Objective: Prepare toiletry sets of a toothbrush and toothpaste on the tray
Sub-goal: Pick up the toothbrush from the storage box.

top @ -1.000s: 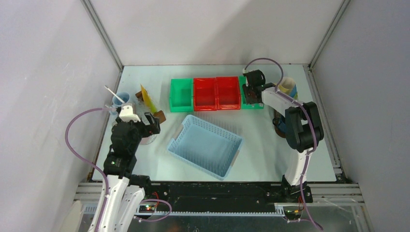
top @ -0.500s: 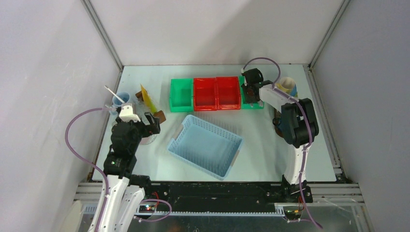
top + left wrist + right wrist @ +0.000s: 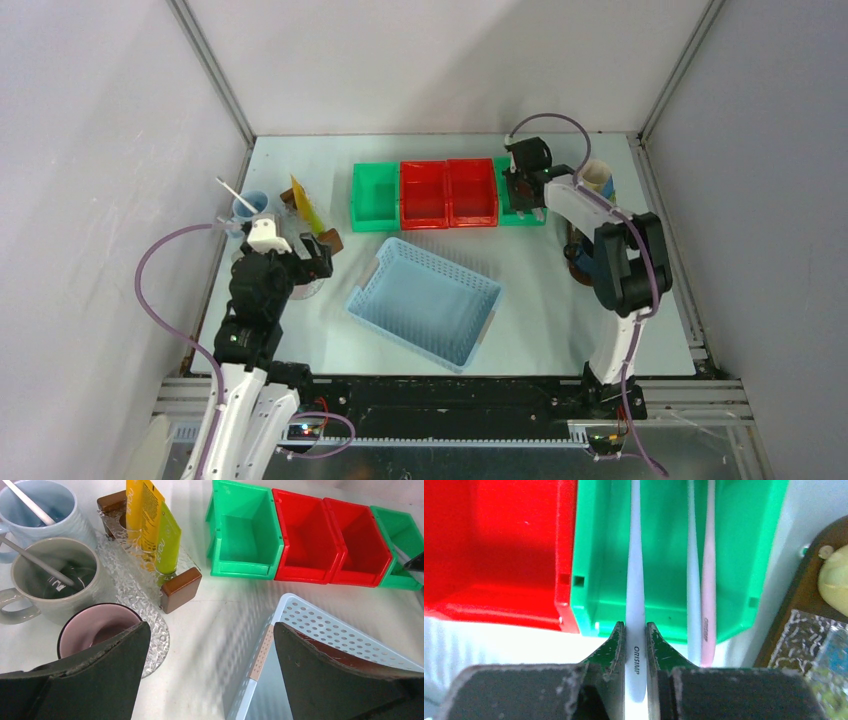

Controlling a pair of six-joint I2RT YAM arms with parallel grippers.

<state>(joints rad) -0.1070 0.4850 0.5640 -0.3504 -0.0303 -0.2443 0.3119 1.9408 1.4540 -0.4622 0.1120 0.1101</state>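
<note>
My right gripper (image 3: pixel 636 635) is shut on the handle of a white toothbrush (image 3: pixel 635 570) that reaches into the far-right green bin (image 3: pixel 744 555). A pale blue toothbrush (image 3: pixel 694 580) and a pink one (image 3: pixel 709 585) lie in that bin. The right tray (image 3: pixel 791 610) shows its dark brown edge, with a cream mug (image 3: pixel 597 178) on it. My left gripper (image 3: pixel 210 680) is open and empty above the table beside the left tray (image 3: pixel 180 587). That tray holds a pale blue mug (image 3: pixel 50 510) and a grey mug (image 3: pixel 55 590), each with a toothbrush. It also holds a pink mug (image 3: pixel 95 627) and yellow tubes (image 3: pixel 145 520).
Two red bins (image 3: pixel 448 193) and a second green bin (image 3: pixel 375 197) stand in a row at the back. A light blue perforated basket (image 3: pixel 425 300) lies in the middle, close to my left gripper. Grey walls enclose the table on three sides.
My right arm has shifted slightly at the far-right green bin, its wrist drawing a little farther back. My left arm has not moved.
</note>
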